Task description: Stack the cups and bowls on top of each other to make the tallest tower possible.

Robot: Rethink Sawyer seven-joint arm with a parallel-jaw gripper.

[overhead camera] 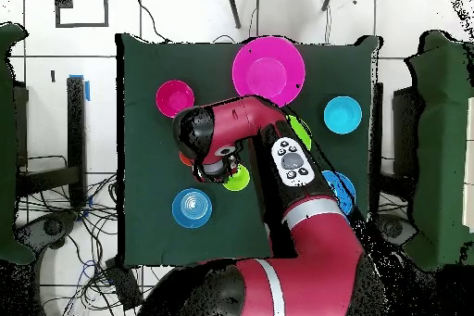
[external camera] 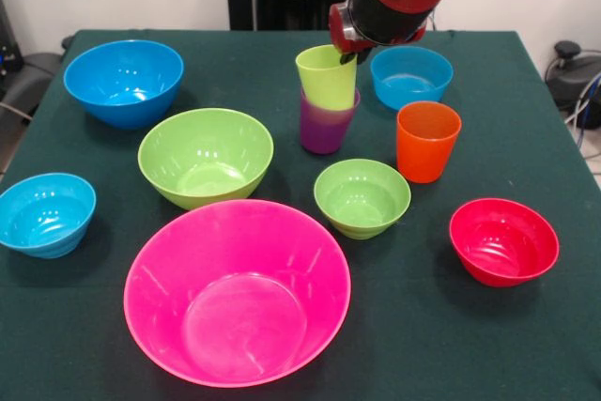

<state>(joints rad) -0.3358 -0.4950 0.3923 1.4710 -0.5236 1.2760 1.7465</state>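
The lime green cup (external camera: pixel 328 76) sat tilted in the purple cup (external camera: pixel 326 123), directly under the gripper (external camera: pixel 348 52), whose grip I couldn't tell.

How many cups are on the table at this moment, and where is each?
3. The lime green plastic cup sits tilted inside the translucent purple plastic cup at table centre-back, under the gripper. The orange plastic cup stands alone just right of them. None appear hidden.

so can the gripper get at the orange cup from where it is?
Probably yes. The orange cup stands upright and alone, clear of the small green bowl and light-blue bowl, open from above. The gripper is at the lime green cup, stacked in the purple cup.
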